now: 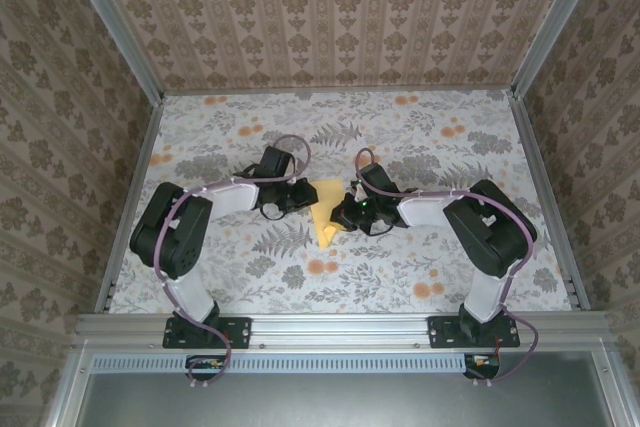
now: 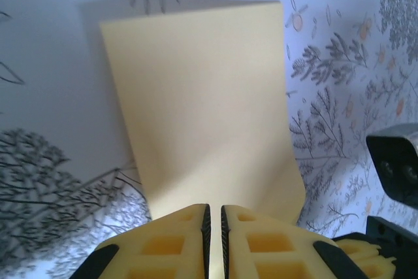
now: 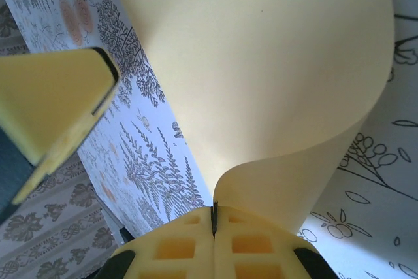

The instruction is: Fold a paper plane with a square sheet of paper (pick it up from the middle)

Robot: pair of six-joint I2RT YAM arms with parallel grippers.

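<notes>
The square sheet of paper (image 1: 325, 215), plain pale yellow, is bent and partly raised off the table between my two grippers. My right gripper (image 1: 350, 212) is shut on one edge of it. In the right wrist view the paper (image 3: 261, 63) curls up and away from the closed right gripper (image 3: 213, 210). My left gripper (image 1: 304, 193) meets the sheet from the other side. In the left wrist view the left gripper (image 2: 214, 207) has its jaws a narrow slit apart, with the paper (image 2: 202, 96) spread out beyond them. One left finger (image 3: 52, 96) shows at the upper left of the right wrist view.
The table (image 1: 250, 257) has a grey fern cloth with small orange flower prints (image 1: 322, 267). Patterned walls (image 1: 330, 7) close in the back and both sides. A metal rail (image 1: 340, 327) runs along the near edge. The right arm's dark body (image 2: 395, 168) is close to the left fingers.
</notes>
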